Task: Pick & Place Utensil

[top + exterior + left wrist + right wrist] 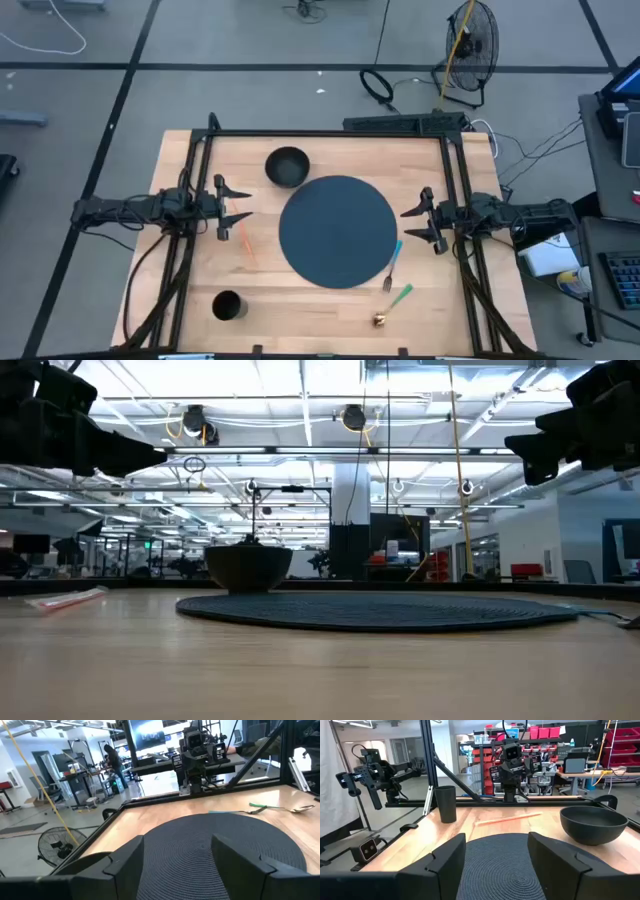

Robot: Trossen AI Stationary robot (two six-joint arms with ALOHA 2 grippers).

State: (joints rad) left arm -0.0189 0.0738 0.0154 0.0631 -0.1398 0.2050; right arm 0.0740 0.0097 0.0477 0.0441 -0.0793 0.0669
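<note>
A round dark woven placemat (337,230) lies at the table's middle. Just off its right edge rests a blue-handled fork (392,265), with a green-handled spoon (393,305) on the wood just nearer. A thin orange utensil (244,243) lies on the wood left of the mat. My left gripper (243,205) hovers open at the mat's left side, above the orange utensil's far end. My right gripper (407,224) hovers open at the mat's right edge, just beyond the fork. The left wrist view shows the fork (225,812) and spoon (280,808); the right wrist view shows the orange utensil (509,818).
A dark bowl (287,166) stands on the wood at the mat's far-left rim. A dark cup (228,305) stands near the table's near-left corner. A black frame (330,133) borders the far and side edges. Bare wood lies between cup and spoon.
</note>
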